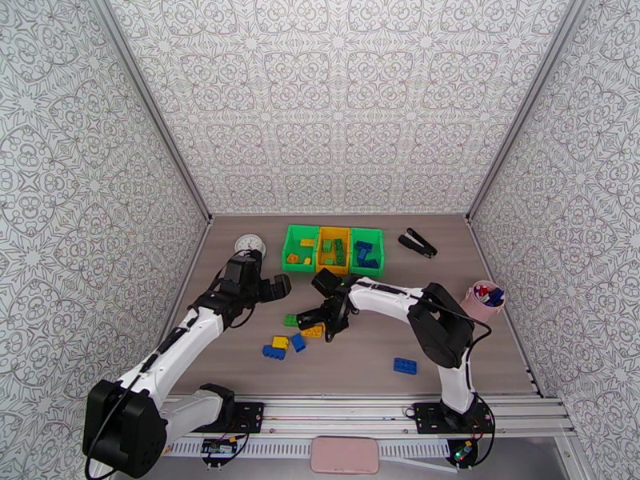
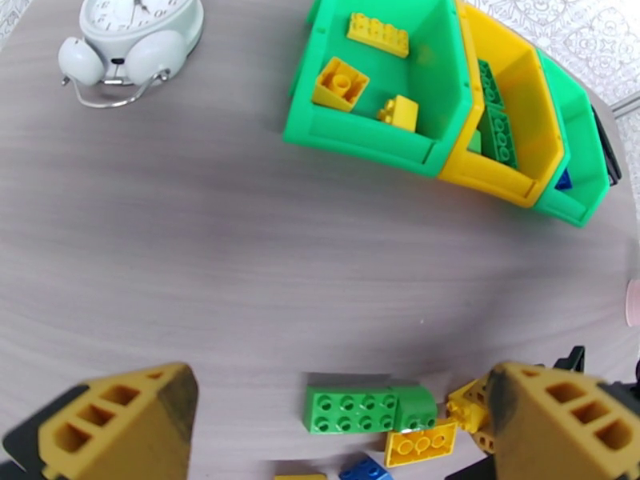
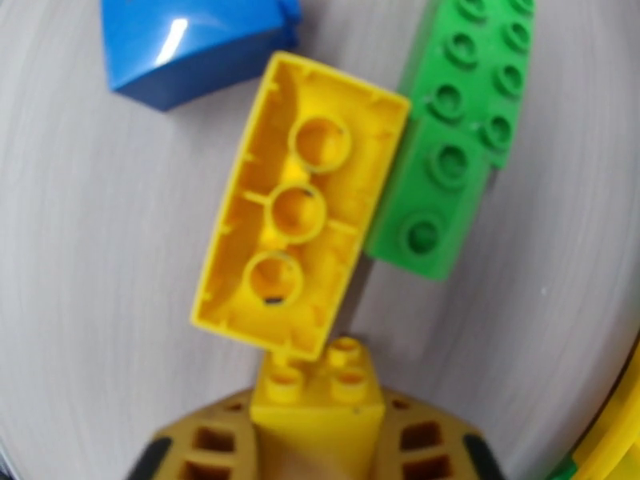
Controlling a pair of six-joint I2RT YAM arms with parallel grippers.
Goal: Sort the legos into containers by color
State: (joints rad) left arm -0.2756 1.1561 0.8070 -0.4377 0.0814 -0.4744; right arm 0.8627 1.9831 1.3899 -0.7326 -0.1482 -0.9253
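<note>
The right gripper point(image 3: 316, 422), at the bottom middle of its wrist view, is pinched tight on a small yellow brick point(image 3: 316, 386). A big yellow brick point(image 3: 300, 210) lies upside down just above it, touching or almost touching, with a green brick point(image 3: 448, 162) against its right side. I think a slow lift straight up is best, so the big one is not dragged along. Then it should go to the left green bin point(image 2: 360, 142) of the containers point(image 1: 334, 270), top middle of the top view, where other yellow bricks lie. The left gripper point(image 2: 340, 422) hangs wide open, holding nothing
</note>
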